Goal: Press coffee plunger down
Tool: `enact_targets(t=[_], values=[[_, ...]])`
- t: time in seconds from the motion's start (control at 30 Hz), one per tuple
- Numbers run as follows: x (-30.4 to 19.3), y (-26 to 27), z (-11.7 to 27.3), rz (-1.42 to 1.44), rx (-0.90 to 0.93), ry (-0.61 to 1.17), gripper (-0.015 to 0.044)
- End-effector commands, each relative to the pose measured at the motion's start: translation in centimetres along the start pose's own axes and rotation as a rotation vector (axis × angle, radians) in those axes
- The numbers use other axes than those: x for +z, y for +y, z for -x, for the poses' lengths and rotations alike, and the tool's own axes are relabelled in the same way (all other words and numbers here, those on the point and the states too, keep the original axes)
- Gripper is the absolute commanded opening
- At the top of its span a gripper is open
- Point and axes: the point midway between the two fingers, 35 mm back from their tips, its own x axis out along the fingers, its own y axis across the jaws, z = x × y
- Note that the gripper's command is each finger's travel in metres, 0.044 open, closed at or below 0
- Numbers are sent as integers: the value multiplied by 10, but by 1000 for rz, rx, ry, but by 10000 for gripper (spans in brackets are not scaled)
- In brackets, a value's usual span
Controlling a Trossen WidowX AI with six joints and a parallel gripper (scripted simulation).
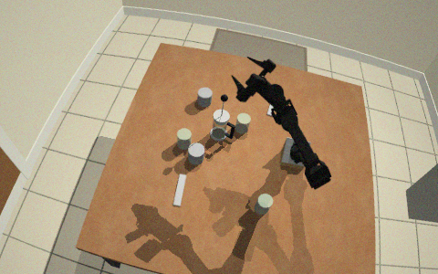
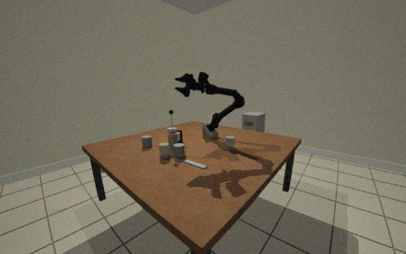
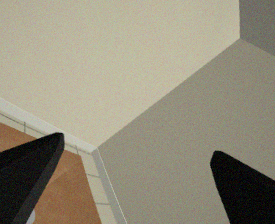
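- The gripper [image 1: 246,68] hangs high above the table [image 1: 323,114], its fingers spread wide apart with nothing between them; in the exterior view the gripper [image 2: 182,84] sits well above everything on the board, reaching out from the arm's [image 2: 227,103] raised elbow.
- The coffee press [image 1: 221,122] stands upright near the middle of the table; its plunger [image 1: 224,98] is up, the thin rod rising to a dark knob well over the lid; the gripper is up and to the side of that knob, apart from it.
- In the exterior view the coffee press [image 2: 172,136] shows its dark handle on the right; the plunger [image 2: 171,113] knob stands clear above it.
- Five cups ring the press: a grey cup [image 1: 204,97] beyond it, a pale green cup [image 1: 243,122] just beside its handle, another green cup [image 1: 184,138], a second grey cup [image 1: 196,153], and a lone green cup [image 1: 264,204] well apart near the arm's shadow.
- A white bar [image 1: 180,190] lies flat near the front edge.
- The wrist view shows only the two dark fingertips at the frame's lower corners, walls behind, a strip of table at the lower left.
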Motion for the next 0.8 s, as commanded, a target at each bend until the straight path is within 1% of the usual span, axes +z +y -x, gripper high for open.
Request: enact_targets(t=[0.0, 0.07, 0.13, 0.27, 0.5, 0.77], values=[[-61, 44, -17, -381, 449, 298, 440], [-73, 58, -12, -557, 595, 391, 440], [-76, 62, -8, -643, 658, 428, 440], [-83, 70, -7, -655, 667, 433, 440], [-116, 104, 2, -655, 669, 431, 440], [-117, 107, 1, -653, 674, 429, 440]])
